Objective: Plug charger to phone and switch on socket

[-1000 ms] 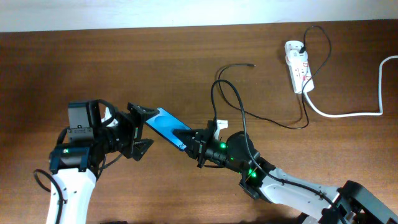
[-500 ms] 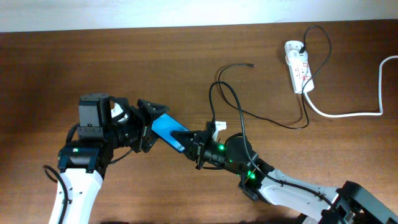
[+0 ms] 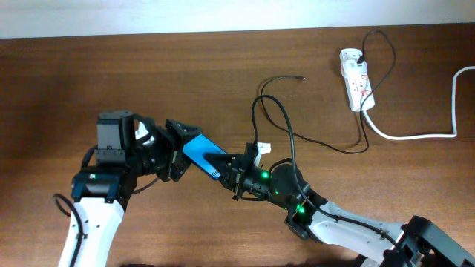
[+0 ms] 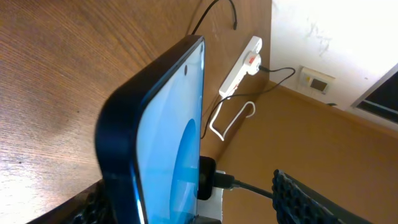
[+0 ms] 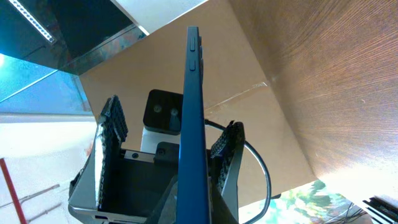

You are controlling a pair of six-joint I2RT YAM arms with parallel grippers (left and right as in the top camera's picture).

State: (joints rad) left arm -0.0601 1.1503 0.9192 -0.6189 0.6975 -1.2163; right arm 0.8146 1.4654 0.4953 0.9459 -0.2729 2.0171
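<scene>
So, phone: slim rectangular black-framed phone (image 3: 200, 153) with a bright blue screen, held between the two arms near the middle of the brown wooden table (image 3: 223, 67)
Long axis: diagonal in the overhead view, from upper left to lower right; the end with the side buttons and the small dark dot in the screen points at the left arm; the opposite end sits with the right arm
Face: screen turned upward and toward the table's far side; the right wrist view shows only the thin edge
Right gripper: black right gripper (image 3: 228, 168) clenched on the phone's lower-right end
Left gripper: black left gripper (image 3: 180, 150) spread wide, fingers either side of the phone's upper-left end; one pad (image 5: 107, 146) stands clear of the frame; contact on the other side I cannot tell
Charger: long thin black cable of the charger (image 3: 326, 146) lying in loose curves on the table; its small plug tip (image 3: 300, 76) free, well apart from the phone
Socket: short white power-strip socket (image 3: 358, 80) with red markings at the far right; white adapter (image 3: 349, 55) seated in its far end; thick white cord (image 3: 415, 136) leaves the near end; switch position too small to tell
</scene>
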